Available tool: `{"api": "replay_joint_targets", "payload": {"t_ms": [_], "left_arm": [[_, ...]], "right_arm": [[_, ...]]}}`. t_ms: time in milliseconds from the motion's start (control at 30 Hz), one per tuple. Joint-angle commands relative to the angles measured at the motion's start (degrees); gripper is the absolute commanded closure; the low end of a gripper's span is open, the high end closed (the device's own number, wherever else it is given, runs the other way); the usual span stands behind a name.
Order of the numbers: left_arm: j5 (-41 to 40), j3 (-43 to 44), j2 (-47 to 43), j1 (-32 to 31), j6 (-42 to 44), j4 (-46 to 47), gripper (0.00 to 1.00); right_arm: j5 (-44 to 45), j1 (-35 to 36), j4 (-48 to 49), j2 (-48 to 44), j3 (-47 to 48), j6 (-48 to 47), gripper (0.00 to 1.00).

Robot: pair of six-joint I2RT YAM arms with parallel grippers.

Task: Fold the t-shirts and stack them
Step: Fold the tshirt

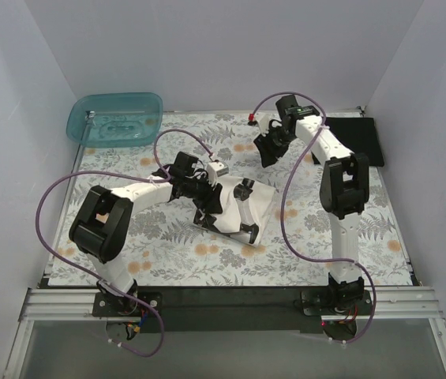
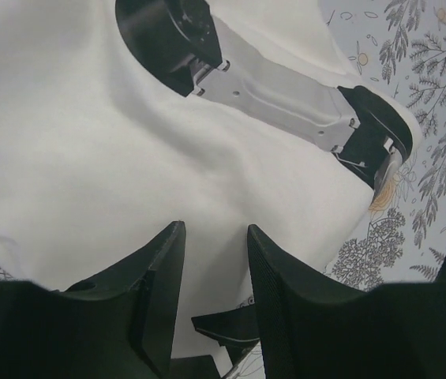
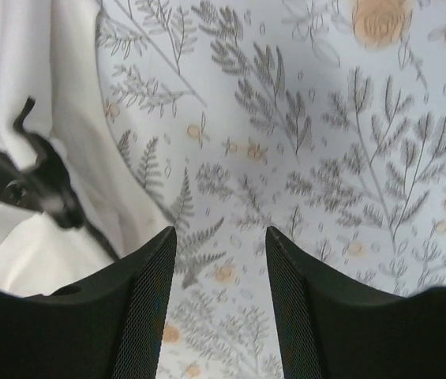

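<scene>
Left gripper [image 2: 215, 233], jaws partly open and empty, hovers over the cream-white t-shirt [image 2: 112, 158] mid floral cloth [image 3: 325, 158], apparently ready to pinch a fold; right gripper [image 3: 220, 237], open and empty, hangs over bare cloth.

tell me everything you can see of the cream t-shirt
The cream-white t-shirt is soft printed fabric, folded into a compact, slightly rumpled bundle. It lies flat mid-table on the floral cloth. A grey bar with black ends is printed across it. The left end effector, open, hovers over its left part; whether they touch cannot be told.
</scene>
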Motion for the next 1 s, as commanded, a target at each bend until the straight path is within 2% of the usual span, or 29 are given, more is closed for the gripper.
{"api": "replay_joint_targets", "payload": {"t_ms": [0,167,300,367,467,567,600,700,833,900,967], "left_arm": [[-0.9,2.8,0.7,-1.5,-9.3,-3.4,0.64],[0.1,-1.7,-0.9,-6.9,-28.3,0.9,0.64],[1.7,-1.4,-1.5,-7.9,-38.6,6.3,0.62],[0.7,-0.6,-4.1,-7.9,-38.7,7.6,0.58],[0.0,0.7,-9.0,-7.0,-36.0,10.4,0.53],[2.9,3.3,-10.3,-1.8,-31.3,8.5,0.48],[6.4,4.3,-9.7,2.0,-29.6,5.8,0.47],[14.1,9.4,-5.0,8.6,-18.5,-2.3,0.46],[15.4,23.0,6.1,10.9,0.8,-18.6,0.46],[16.6,25.7,9.2,12.0,4.5,-23.2,0.46],[17.3,27.5,12.4,12.9,6.6,-23.9,0.45]], "right_arm": [[-2.5,-4.8,-0.8,-9.2,-5.0,3.8,0.44],[-12.6,-13.1,-6.1,-10.7,-6.2,7.4,0.41],[-15.6,-14.1,-6.7,-14.1,-12.7,5.7,0.4],[-17.0,-14.1,-7.0,-14.8,-14.2,5.6,0.4],[-19.5,-14.0,-6.9,-14.6,-15.8,4.5,0.4],[-22.6,-13.7,-6.6,-13.0,-15.4,4.5,0.41],[-23.0,-13.2,-6.5,-12.6,-15.1,3.9,0.41],[-22.4,-11.5,-5.6,-10.8,-14.0,4.2,0.41],[-20.7,-10.2,-1.6,-10.5,-15.7,5.4,0.39],[-19.5,-9.5,-1.7,-10.3,-16.7,4.5,0.37],[-18.6,-8.7,-1.7,-10.3,-18.1,3.0,0.34]]}}
